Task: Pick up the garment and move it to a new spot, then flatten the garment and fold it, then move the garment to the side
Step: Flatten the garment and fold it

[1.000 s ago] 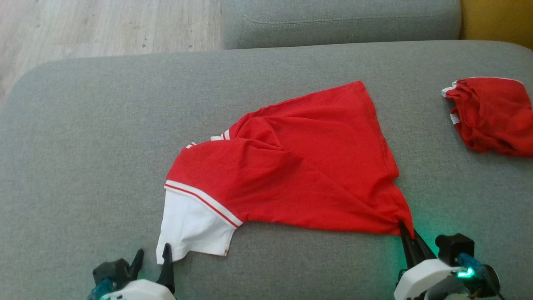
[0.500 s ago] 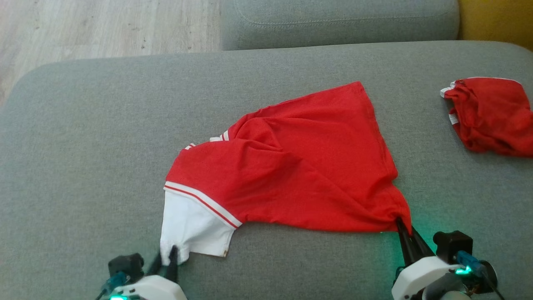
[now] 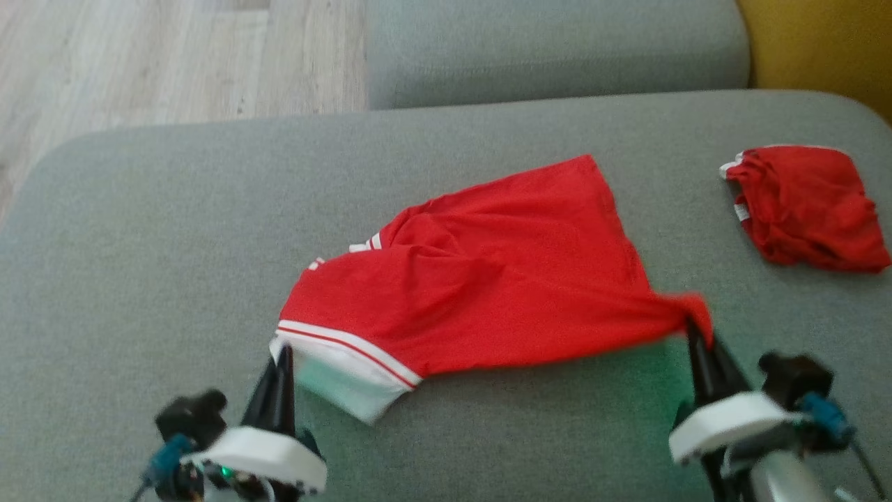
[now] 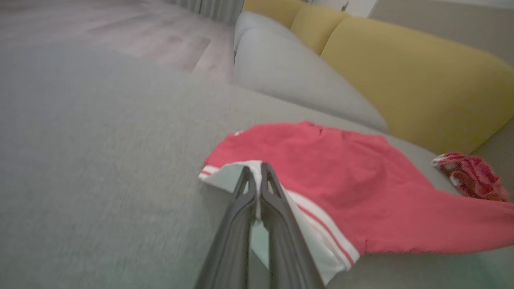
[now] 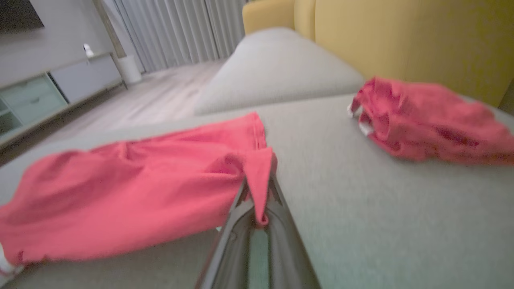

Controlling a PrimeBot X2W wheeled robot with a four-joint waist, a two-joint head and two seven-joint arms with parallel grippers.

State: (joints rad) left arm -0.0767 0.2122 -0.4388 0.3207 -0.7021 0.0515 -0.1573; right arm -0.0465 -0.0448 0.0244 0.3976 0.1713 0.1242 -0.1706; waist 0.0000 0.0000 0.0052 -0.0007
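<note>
Jaws on your left gripper (image 3: pixel 283 355) are pressed together on the white sleeve (image 3: pixel 348 394) of the red shirt (image 3: pixel 488 293), with the cloth pinched between the tips. Your right gripper (image 3: pixel 699 333) is likewise clamped on the shirt's near right hem corner, which bunches over its tips. Both arms reach in from the near edge of the grey cushion (image 3: pixel 139 244), their fingers pointing away from you. The shirt lies mid-cushion, stretched between the two grips. Its near edge seems to hang just clear of the cushion, though blur makes that hard to judge. A second red garment (image 3: pixel 801 209) sits well apart at the far right.
</note>
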